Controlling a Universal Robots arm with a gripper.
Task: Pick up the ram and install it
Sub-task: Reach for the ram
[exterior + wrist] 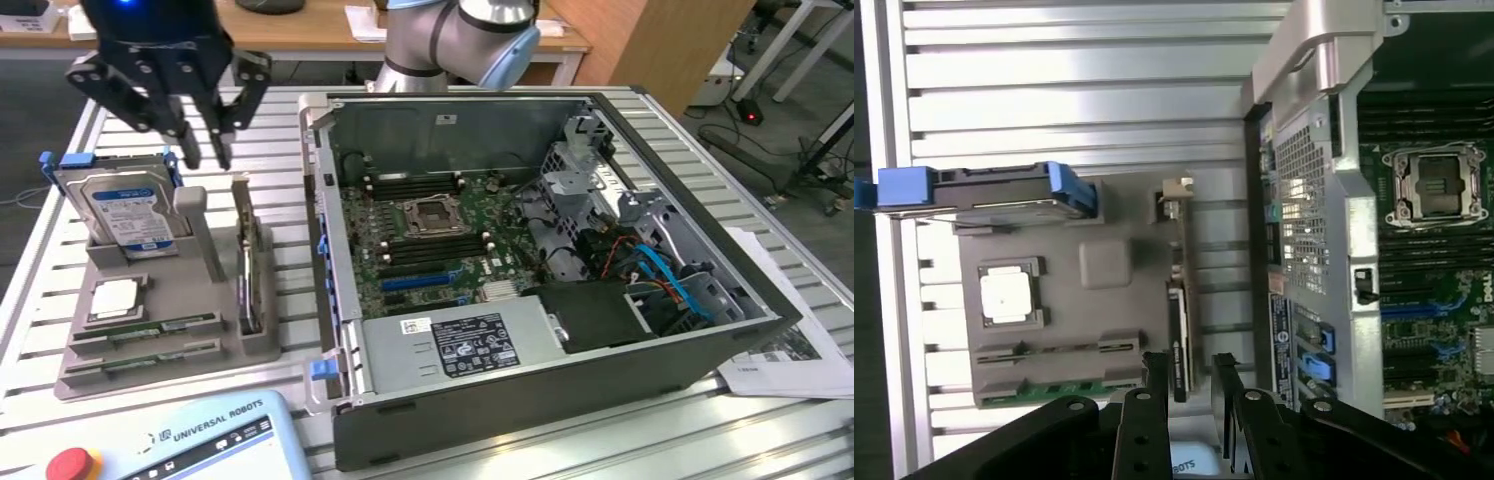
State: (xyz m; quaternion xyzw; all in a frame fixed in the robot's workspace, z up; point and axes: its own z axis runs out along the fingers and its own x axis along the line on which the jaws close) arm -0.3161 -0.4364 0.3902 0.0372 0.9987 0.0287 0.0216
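- Exterior view: the gripper (207,158) hangs above the far end of the grey holder tray (260,345), to the exterior view's left of the open computer case (534,390).
- Its jaws stand partly open, with nothing held between them.
- The ram (150,328) lies in a slot at the tray's near end, just beside the processor (118,298) and apart from the gripper.
- Wrist view: the ram (1039,392) appears as a green edge along the tray.

Ram (247,290): long, thin, dark stick standing on its long edge in a slot of the grey holder (174,345).
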